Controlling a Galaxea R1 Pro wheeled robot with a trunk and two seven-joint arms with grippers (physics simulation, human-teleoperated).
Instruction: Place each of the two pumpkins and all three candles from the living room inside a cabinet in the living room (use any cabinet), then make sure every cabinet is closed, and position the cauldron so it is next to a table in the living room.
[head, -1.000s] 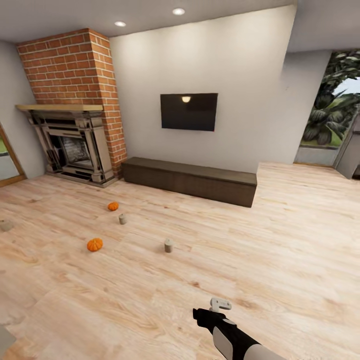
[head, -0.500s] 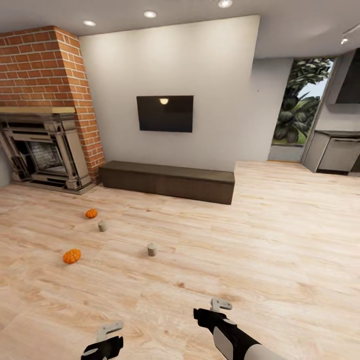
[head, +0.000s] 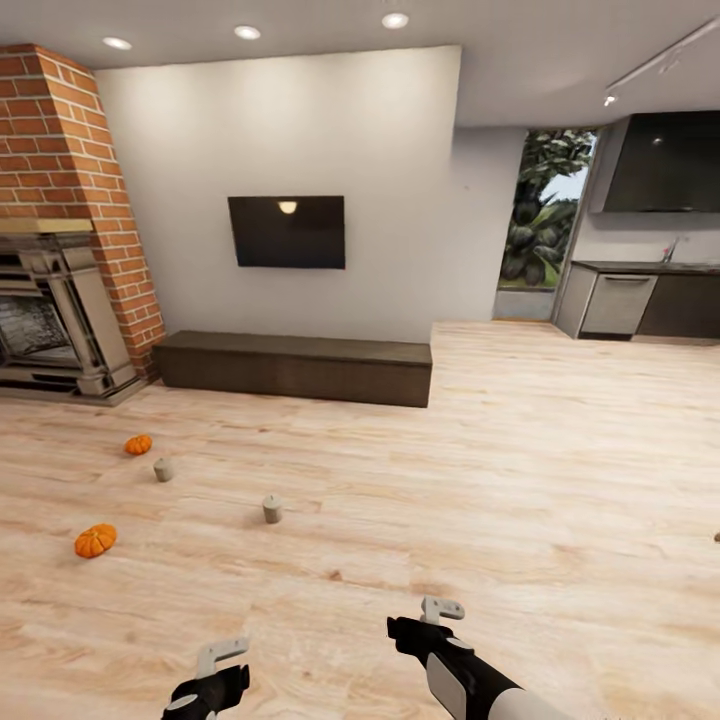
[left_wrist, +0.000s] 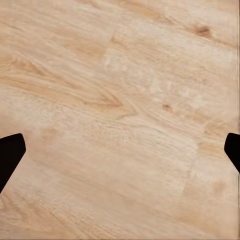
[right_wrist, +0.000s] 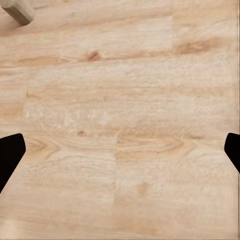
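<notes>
Light wood plank floor (head: 520, 480) stretches ahead of you across a living room with pale walls, and your view looks forward and down over both arms. Against the far wall sits the low, long dark-brown cabinet (head: 296, 367), its flat front panels shut, with a dark television (head: 286, 231) mounted on the wall above it. To the left of the cabinet stands a red brick chimney (head: 70, 180) over an ornate fireplace surround (head: 55, 330). Off to the right, an opening leads to a kitchen counter (head: 640, 300) and a window full of green leaves (head: 540, 220). On the floor, left of centre and well short of the cabinet, lie four small things, all apart from one another: one orange pumpkin (head: 138, 444) farther away, a cream candle (head: 163, 469) just beside it, a second candle (head: 271, 509) standing alone nearer the middle, and a second pumpkin (head: 95, 540) closest to you on the left. Your left gripper (head: 215, 670) and right gripper (head: 432, 622) hover low at the near edge of the view, well apart from all of these. Each wrist camera shows dark fingertips (left_wrist: 10, 155) spread to the picture's sides (right_wrist: 10, 155) with bare planks between, so both grippers stand wide apart and empty. A candle (right_wrist: 17, 10) peeks into a corner of the right wrist view.
</notes>
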